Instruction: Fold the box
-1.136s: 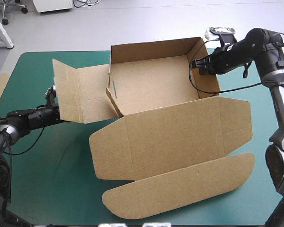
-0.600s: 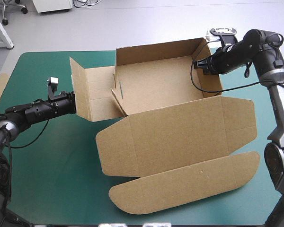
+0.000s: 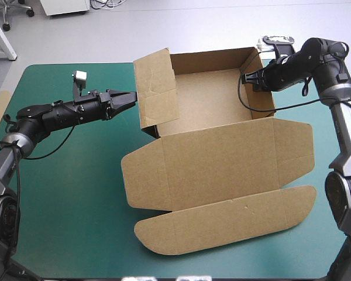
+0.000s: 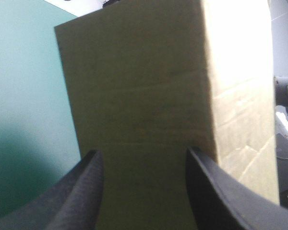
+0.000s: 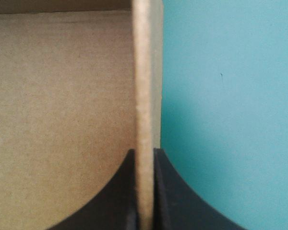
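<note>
The brown cardboard box (image 3: 216, 167), walls raised and lid flat, sits toward the far edge of the teal-green table cover (image 3: 64, 199); the left gripper (image 3: 130, 96), fingers part open, faces its upright left flap; the right gripper (image 5: 144, 150) pinches its right wall.

Probably a lab: a teal-green table (image 3: 64, 193) on bare grey floor (image 3: 193, 29), chair castors (image 3: 29, 12) beyond.

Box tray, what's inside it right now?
Only bare brown floor shows inside the box; the right hand grips its right wall. The raised left flap, with the left hand at it, hides the floor's left strip.
</note>
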